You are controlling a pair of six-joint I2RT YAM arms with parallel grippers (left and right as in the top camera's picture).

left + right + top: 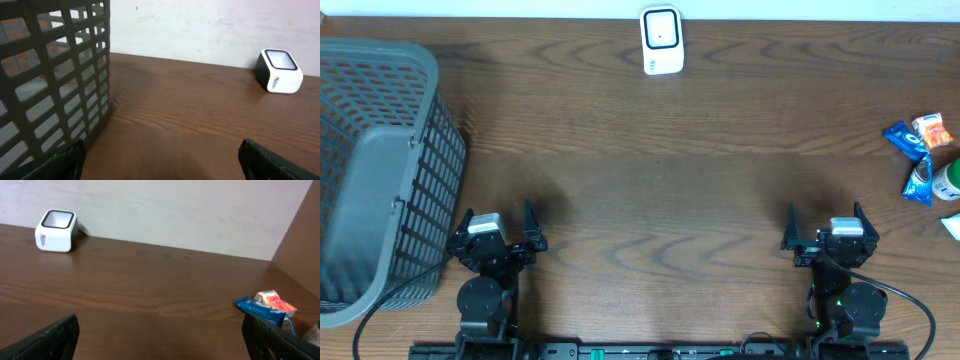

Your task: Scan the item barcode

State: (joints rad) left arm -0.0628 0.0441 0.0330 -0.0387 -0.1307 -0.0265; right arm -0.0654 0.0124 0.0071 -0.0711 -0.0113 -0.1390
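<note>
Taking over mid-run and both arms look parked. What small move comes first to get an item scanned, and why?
Probably swing the right gripper right, toward the snack packets at the table's right edge. Both it and the left gripper are open and empty, the packets lie nearer the right arm, and the white scanner at the far edge has nothing before it.

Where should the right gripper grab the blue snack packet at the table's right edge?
Take the blue snack packet across its narrow crimped end, probably from above; it lies flat, with an orange packet touching it. The right gripper is open and nearest.
</note>
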